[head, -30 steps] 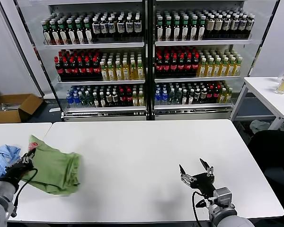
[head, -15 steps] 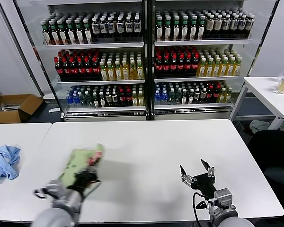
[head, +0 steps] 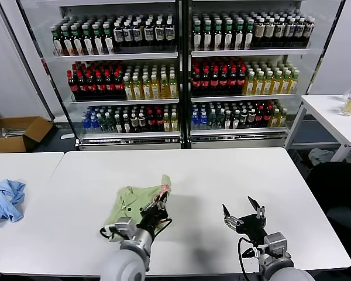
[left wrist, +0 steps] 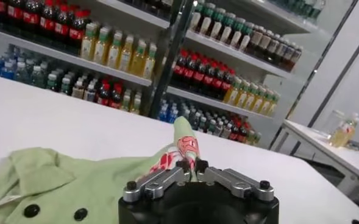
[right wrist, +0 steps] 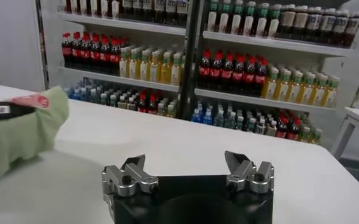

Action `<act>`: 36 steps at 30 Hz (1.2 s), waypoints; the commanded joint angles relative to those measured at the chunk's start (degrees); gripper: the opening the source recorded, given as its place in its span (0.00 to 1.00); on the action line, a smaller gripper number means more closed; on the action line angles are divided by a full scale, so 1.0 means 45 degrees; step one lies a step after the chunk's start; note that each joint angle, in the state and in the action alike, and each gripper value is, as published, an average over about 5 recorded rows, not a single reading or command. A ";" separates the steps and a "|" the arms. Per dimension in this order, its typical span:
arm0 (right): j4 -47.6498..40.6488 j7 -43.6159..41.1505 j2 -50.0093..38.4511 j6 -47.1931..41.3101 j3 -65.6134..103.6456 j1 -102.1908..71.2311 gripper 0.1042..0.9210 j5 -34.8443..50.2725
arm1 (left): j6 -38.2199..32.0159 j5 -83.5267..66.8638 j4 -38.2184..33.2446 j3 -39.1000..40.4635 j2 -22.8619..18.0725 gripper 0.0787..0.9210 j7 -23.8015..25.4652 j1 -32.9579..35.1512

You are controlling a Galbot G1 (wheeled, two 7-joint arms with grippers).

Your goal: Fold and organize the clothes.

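Note:
The light green shirt [head: 133, 202] with a red-and-white print lies bunched on the white table [head: 222, 175], left of centre. My left gripper [head: 159, 201] is shut on the shirt's printed edge at its right end, lifting it a little. In the left wrist view the shirt [left wrist: 75, 182] shows its collar and small dark buttons, and the jaws [left wrist: 191, 165] pinch the printed cloth. My right gripper [head: 241, 212] is open and empty near the table's front edge, right of centre. It is open in the right wrist view [right wrist: 188, 173], where the shirt [right wrist: 21, 131] shows too.
A smaller light blue garment [head: 4, 199] lies on the neighbouring table at the far left. Coolers full of bottles [head: 181, 70] stand behind the table. A cardboard box [head: 17, 132] sits on the floor at the left. Another white table [head: 336, 117] stands at the right.
My left gripper has carried the green shirt from the far left, beside the blue garment, rightward to the middle-left of the main table. The right gripper has stayed put.

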 commanded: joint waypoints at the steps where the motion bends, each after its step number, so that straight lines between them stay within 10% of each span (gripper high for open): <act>1: -0.0055 0.0000 -0.0007 -0.0007 0.0018 0.0046 0.88 -0.0005 | -0.0881 0.0654 0.1068 0.1196 -0.0762 0.04 -0.0170 -0.1016; 25: -0.4428 0.0364 0.2463 -0.0956 -0.4723 0.4057 0.88 0.2883 | -0.4293 0.5593 -0.1009 -0.3791 0.2704 0.84 0.2526 0.2424; 36: -0.5594 0.0542 0.2739 -0.1020 -0.4600 0.4662 0.83 0.3730 | -0.4323 0.5630 -0.0939 -0.3562 0.2329 0.88 0.2486 0.2614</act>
